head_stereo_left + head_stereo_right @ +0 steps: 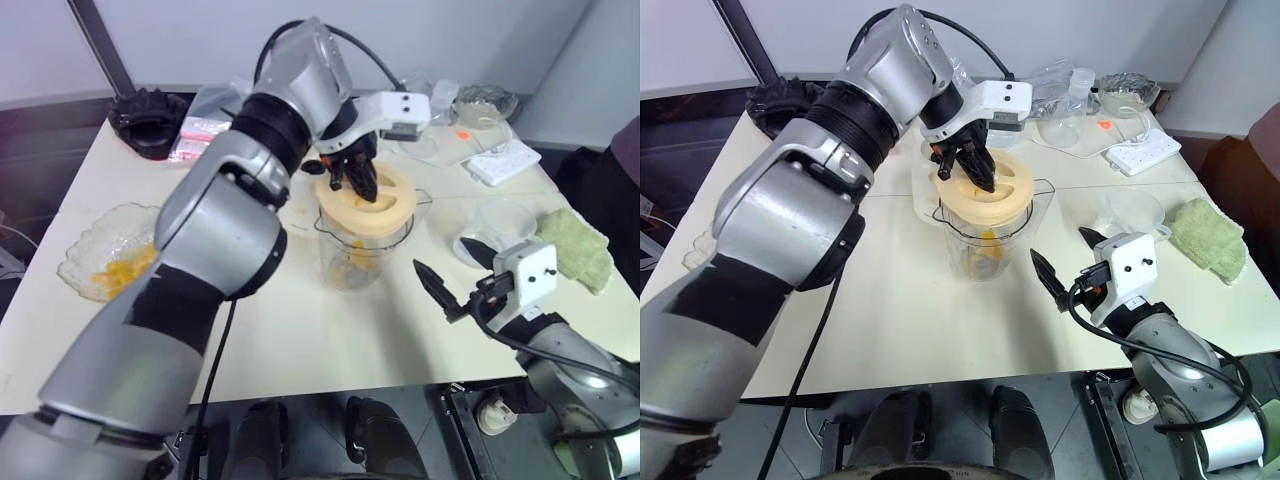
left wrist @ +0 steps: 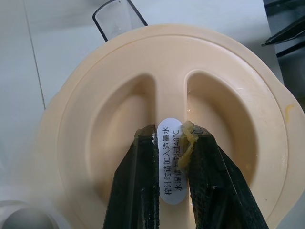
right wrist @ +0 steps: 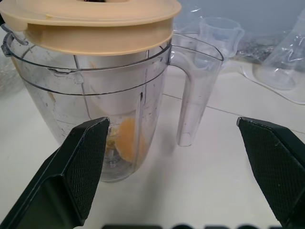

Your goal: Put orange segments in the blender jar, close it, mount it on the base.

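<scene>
My right gripper [image 1: 1065, 262], nearest, hangs with fingers spread wide, holding nothing. Beyond it on the table [image 1: 900, 300] stands the blender jar [image 3: 119, 119] — orange segments [image 3: 127, 140] at its bottom — where my left gripper [image 2: 170, 143] pinches the lid [image 2: 119, 109] by its central ridge.

Bright even overhead light, soft shadows, mild edge distortion, blurred foreground arm
</scene>
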Available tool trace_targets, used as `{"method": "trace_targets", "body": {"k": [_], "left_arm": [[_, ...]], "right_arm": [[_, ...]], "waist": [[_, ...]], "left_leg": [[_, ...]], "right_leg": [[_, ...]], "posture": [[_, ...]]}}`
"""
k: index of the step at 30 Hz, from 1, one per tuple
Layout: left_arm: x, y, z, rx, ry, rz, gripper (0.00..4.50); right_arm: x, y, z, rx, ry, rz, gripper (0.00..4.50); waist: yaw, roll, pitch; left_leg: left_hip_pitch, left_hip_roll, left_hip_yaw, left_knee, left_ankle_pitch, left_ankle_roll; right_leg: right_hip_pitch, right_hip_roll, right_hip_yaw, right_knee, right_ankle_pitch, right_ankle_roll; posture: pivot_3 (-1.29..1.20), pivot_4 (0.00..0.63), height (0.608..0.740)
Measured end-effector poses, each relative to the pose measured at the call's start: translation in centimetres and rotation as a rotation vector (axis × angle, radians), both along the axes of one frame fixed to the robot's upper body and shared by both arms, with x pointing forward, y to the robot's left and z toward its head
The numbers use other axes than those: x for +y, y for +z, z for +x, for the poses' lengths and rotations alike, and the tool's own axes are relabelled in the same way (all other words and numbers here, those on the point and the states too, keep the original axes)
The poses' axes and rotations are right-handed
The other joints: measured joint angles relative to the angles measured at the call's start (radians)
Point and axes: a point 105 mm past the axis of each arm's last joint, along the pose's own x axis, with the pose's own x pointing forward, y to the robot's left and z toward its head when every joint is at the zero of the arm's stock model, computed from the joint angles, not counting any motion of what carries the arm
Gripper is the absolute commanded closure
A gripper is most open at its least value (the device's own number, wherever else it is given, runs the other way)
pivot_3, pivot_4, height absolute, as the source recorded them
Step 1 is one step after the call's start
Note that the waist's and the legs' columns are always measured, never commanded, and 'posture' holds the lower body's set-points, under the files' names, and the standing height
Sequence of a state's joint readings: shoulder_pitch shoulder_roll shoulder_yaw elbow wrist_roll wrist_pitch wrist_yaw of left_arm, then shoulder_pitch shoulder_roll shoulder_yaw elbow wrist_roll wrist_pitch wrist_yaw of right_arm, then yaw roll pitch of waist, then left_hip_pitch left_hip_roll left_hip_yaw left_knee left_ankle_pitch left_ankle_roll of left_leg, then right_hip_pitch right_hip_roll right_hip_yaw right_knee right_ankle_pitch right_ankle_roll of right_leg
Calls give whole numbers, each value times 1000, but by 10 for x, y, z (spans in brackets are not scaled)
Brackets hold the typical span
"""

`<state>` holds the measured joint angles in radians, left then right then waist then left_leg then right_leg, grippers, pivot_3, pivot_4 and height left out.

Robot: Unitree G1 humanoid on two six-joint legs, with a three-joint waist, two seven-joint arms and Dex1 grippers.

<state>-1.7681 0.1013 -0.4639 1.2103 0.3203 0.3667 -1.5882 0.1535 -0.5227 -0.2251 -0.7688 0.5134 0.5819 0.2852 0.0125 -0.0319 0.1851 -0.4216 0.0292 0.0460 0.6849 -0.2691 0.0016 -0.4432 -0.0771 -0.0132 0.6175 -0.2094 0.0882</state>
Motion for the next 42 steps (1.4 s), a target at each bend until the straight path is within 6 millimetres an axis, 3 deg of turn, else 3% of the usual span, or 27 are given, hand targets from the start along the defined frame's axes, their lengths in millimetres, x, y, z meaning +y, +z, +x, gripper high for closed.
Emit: {"method": "trace_targets", "body": {"k": [20,23,32,42], "left_arm": [[-5,-3,-9,-6,-12,5,4253],[-3,-18,-13,42,-5,22,4253],[0,-15,-21,42,13,23,4253],[2,-22,-7,51,108,-15,4253]], "right_arm": [[3,-3,0,8,3,17,0],[2,-3,1,9,1,18,0],[1,-4,2,8,-7,15,0],[-12,-21,22,1,-87,3,0]], "waist": [[0,2,-1],[-1,3,-1],[-1,3,-1],[-3,4,-2]], "left_leg": [[4,0,1,0,0,0],[5,0,1,0,0,0],[5,0,2,0,0,0],[8,0,3,0,0,0]], "right_leg": [[3,0,2,1,0,0],[3,0,2,2,0,0],[2,1,3,2,0,0],[4,1,4,2,0,0]], "posture": [[0,150,740],[0,150,740],[0,150,740],[0,150,740]]}}
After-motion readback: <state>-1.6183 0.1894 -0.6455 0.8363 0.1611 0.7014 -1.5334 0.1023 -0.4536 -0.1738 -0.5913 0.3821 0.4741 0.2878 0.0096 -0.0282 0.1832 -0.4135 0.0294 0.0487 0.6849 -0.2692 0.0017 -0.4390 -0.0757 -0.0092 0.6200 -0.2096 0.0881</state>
